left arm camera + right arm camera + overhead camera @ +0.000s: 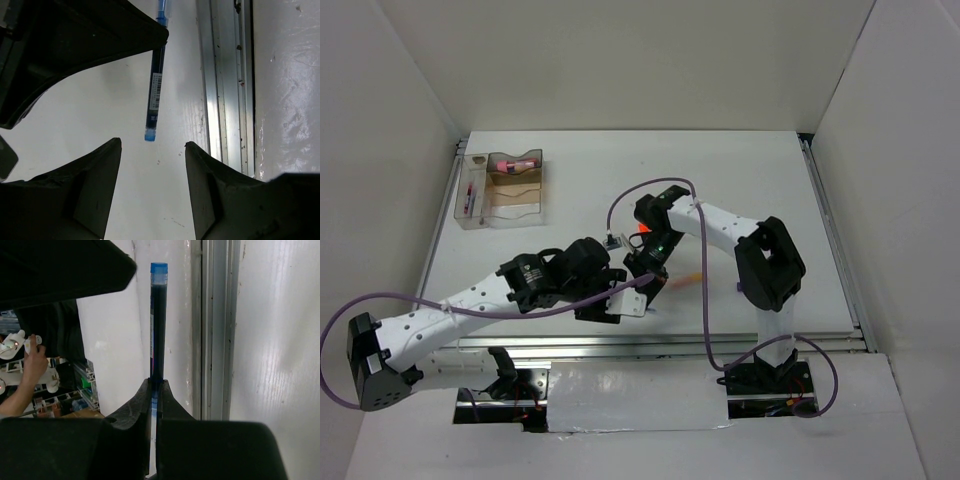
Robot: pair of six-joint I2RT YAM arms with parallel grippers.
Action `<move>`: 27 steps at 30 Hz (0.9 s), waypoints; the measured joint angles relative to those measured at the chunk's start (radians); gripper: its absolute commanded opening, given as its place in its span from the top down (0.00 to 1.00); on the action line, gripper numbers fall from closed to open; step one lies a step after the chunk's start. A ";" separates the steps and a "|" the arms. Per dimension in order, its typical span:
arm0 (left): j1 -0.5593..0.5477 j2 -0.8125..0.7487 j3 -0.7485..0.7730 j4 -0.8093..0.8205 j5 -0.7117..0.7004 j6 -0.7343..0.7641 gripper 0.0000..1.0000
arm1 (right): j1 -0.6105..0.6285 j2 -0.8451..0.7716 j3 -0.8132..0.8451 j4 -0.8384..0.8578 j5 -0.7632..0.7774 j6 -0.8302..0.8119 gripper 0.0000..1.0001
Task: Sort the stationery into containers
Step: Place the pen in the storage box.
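Right gripper (155, 387) jaws are clamped on a slim dark-blue pen (158, 325) with a round barrel and a lighter blue end. Only the left wrist view shows the barcode label on the barrel. Left gripper (152, 150) jaws are wide, with the pen tip just ahead of the gap, untouched. In the top view both arms bend inward and their wrists meet near the front edge. The clear organiser tray (520, 205) sits far-left, well apart, with a pink-capped tube (515, 162) in its back compartment.

Illegible barcode label (156, 92) on blue pen (151, 119)
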 measured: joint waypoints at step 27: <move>-0.053 0.030 -0.040 0.050 -0.084 -0.018 1.00 | 0.022 -0.042 0.005 -0.003 -0.014 0.044 0.08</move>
